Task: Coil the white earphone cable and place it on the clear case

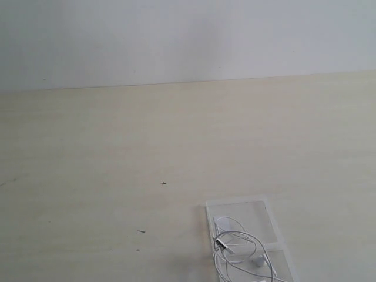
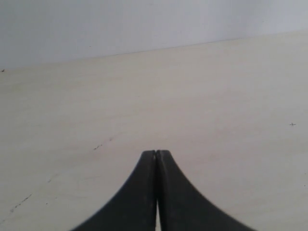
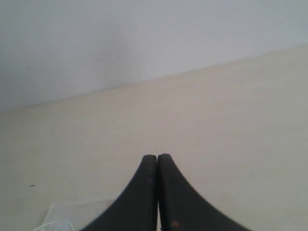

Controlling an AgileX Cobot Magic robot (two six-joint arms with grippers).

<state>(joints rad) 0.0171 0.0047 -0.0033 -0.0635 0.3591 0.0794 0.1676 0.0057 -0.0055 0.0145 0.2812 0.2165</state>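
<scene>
The clear case [image 1: 238, 208] lies open on the pale table at the bottom right of the exterior view, cut off by the lower edge. The white earphone cable [image 1: 238, 244] rests on it in loose loops, with an earbud [image 1: 257, 262] showing. Neither arm appears in the exterior view. My left gripper [image 2: 157, 153] is shut with nothing between its black fingers, above bare table. My right gripper [image 3: 157, 157] is also shut and empty; a corner of the clear case [image 3: 72, 209] and a bit of white cable [image 3: 53, 225] show beside it.
The pale wooden table [image 1: 117, 153] stretches to a white wall [image 1: 176, 35] at the back. A few small dark marks [image 1: 141, 231] dot the tabletop.
</scene>
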